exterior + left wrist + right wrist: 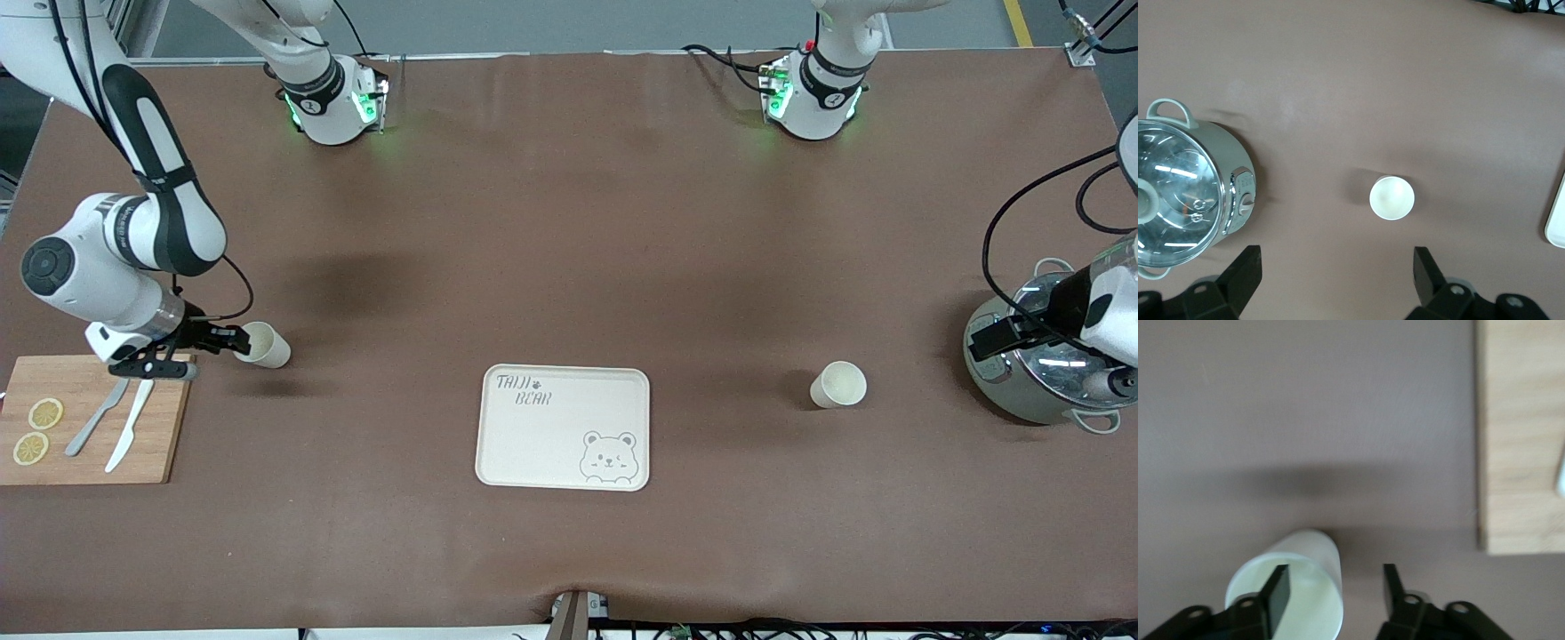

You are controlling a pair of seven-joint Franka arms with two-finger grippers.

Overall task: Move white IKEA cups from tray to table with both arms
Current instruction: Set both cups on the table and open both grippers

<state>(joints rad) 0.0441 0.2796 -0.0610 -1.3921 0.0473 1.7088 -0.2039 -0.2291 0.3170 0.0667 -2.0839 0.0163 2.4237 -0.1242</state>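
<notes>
Your right gripper (233, 341) low beside the board (89, 462), fingers spread, one inside a cup's (264, 345) rim, left gripper (1335, 280) wide open, high over the pot (1031, 373), second cup (837, 385) free.

Both arms (116, 240) are glossy white with black joint sections, black cables and green-lit bases (333, 102).

Brown table (569, 222), grey floor (569, 22).
</notes>
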